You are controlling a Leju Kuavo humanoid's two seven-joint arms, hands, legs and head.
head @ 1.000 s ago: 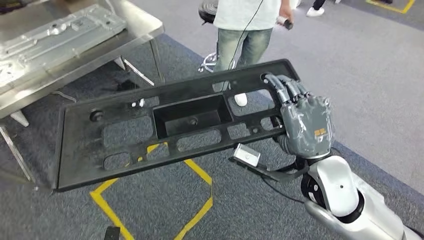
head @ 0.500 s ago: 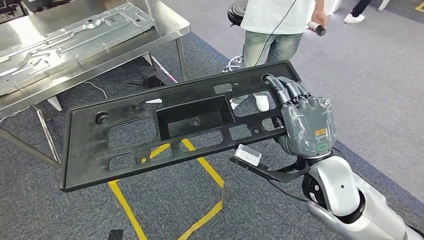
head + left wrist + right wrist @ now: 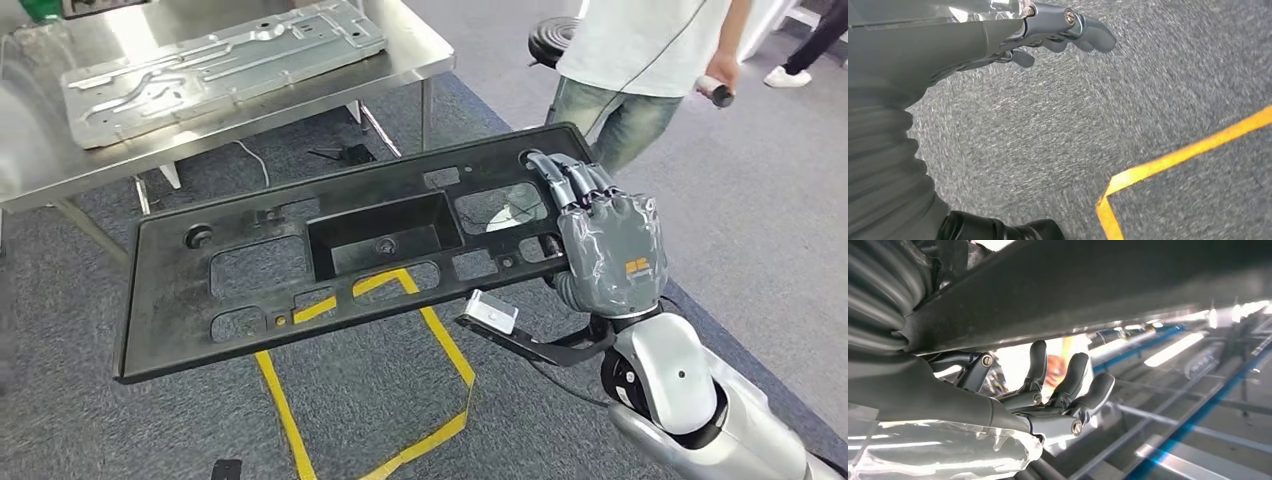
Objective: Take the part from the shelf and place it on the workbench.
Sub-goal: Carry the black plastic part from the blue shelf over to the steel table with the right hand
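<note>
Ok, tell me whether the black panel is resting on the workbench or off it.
Off it. The right hand grips one end of the black panel, which hangs over carpet and yellow floor tape, apart from the steel workbench.

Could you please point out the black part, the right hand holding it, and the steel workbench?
black part (image 3: pixel 250 285): head view, on its flat face left of the recess.
right hand (image 3: pixel 612 250): head view, on the back of the hand.
steel workbench (image 3: pixel 30 165): head view, on bare tabletop.

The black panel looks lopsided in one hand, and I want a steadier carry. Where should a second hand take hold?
Probably the far short end of the black panel, opposite the right hand, which grips only one end. The panel is long and flat and tilts, with its free end unsupported. The left hand could come from below and outside, gripping the solid rim rather than the cut-outs.
</note>
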